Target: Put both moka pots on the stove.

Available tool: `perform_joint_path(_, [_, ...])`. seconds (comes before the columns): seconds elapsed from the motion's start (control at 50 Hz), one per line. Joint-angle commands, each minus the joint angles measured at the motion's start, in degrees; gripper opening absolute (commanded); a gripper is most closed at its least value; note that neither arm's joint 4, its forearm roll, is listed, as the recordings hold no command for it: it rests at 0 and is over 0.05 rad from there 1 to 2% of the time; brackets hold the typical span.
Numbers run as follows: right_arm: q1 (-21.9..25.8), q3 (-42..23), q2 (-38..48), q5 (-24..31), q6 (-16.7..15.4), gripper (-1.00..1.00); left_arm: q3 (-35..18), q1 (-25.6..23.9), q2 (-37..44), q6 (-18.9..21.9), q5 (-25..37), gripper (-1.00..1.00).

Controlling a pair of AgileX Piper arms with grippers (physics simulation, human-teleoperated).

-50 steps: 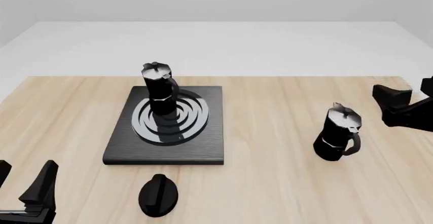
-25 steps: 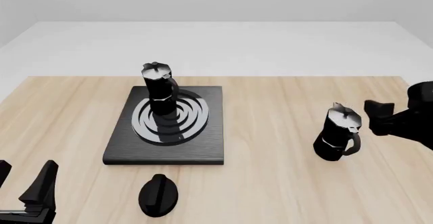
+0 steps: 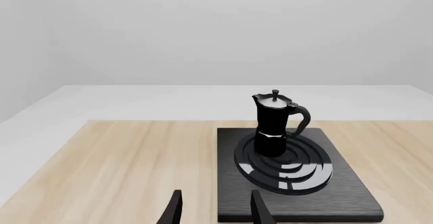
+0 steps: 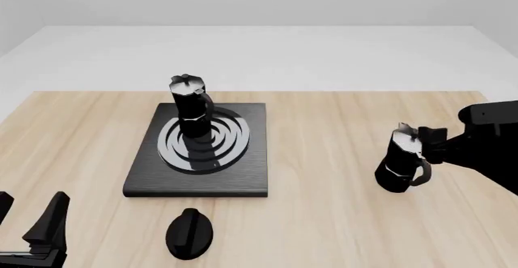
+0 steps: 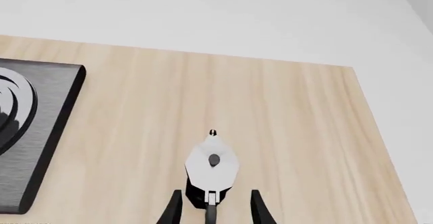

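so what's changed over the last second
The right gripper moved in from the table's right edge toward the off-stove moka pot; its open fingers now flank the pot, not yet closed. The left gripper, stove, other moka pot and black knob stayed put.

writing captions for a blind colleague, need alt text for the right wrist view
Seen from above, a moka pot with a silvery lid stands on the wooden table, between the two open fingers of the right gripper, which do not visibly touch it. A corner of the black stove shows at one edge.
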Motion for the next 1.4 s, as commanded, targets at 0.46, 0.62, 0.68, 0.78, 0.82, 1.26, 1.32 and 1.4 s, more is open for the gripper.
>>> perform_joint_path(0.46, [-0.76, 3.52, 5.12, -5.88, 0.57, 1.0, 0.0, 0.0, 0.01, 0.0, 0.0, 1.0])
perform_joint_path(0.62, [-0.6, 4.23, 6.75, -7.54, 0.92, 1.0, 0.0, 0.0, 0.0, 0.0, 0.0, 1.0])
perform_joint_path(0.68, [-0.53, 4.68, 7.47, -8.27, 1.01, 1.0, 0.0, 0.01, 0.0, 0.01, 0.0, 1.0])
perform_joint_path(0.78, [-0.99, 5.08, 8.43, -9.33, 0.81, 1.0, 0.0, -0.01, -0.01, 0.0, 0.0, 1.0])
perform_joint_path(0.82, [-0.9, 5.21, 8.58, -9.46, 1.01, 1.0, 0.0, 0.0, -0.01, -0.01, 0.0, 1.0])
perform_joint_path(1.26, [-1.83, 6.18, 11.77, -12.38, 1.14, 1.0, 0.0, -0.02, 0.0, 0.01, 0.0, 1.0])
perform_joint_path(1.32, [-1.92, 6.22, 12.08, -12.66, 1.15, 1.0, 0.0, 0.0, 0.01, 0.03, 0.0, 1.0])
perform_joint_path(1.4, [-1.93, 6.35, 12.67, -13.17, 1.32, 1.0, 0.0, 0.01, 0.0, 0.01, 0.0, 1.0])
